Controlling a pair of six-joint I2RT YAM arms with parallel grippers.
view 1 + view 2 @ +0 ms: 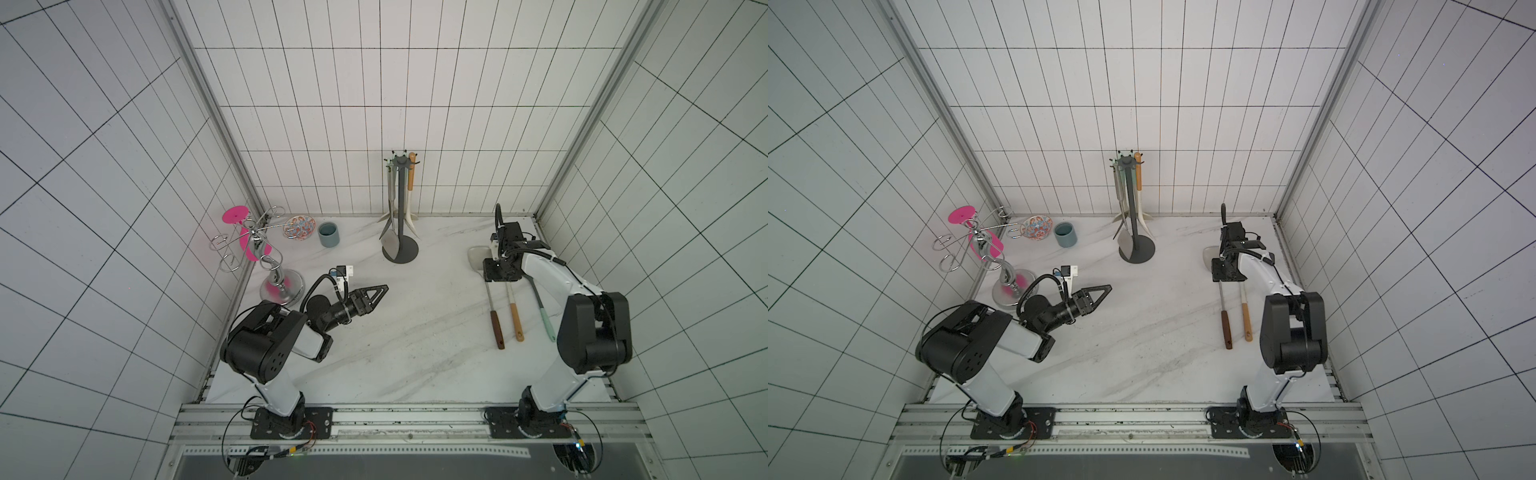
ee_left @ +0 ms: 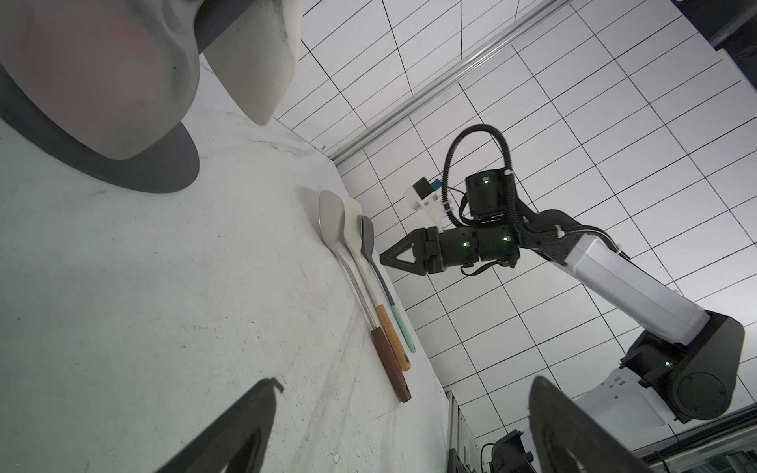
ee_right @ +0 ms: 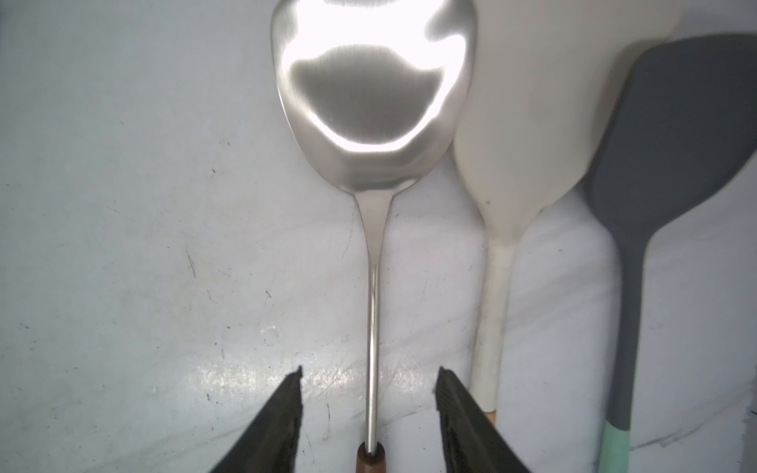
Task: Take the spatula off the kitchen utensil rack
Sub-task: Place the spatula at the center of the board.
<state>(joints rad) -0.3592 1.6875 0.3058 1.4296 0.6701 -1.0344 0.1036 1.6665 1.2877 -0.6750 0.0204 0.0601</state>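
Note:
The dark grey kitchen utensil rack [image 1: 401, 208] [image 1: 1132, 208] stands at the back middle, with a steel turner [image 1: 390, 245] and a white, orange-handled utensil [image 1: 411, 183] hanging from it. A steel spatula [image 3: 375, 102] [image 1: 490, 299] with a brown handle lies flat on the table at the right. My right gripper [image 3: 368, 370] [image 1: 500, 272] hovers over its thin shaft. The jaws are open on either side and touch nothing. My left gripper [image 1: 384, 287] [image 2: 407, 383] is open and holds nothing, well above the table left of the rack.
A white spatula [image 3: 524, 123] and a grey one with a mint handle [image 3: 676, 123] lie beside the steel one. A chrome stand [image 1: 266, 257] holding a pink glass [image 1: 235, 216], a patterned bowl [image 1: 299, 227] and a blue-grey cup [image 1: 328, 235] are at the back left.

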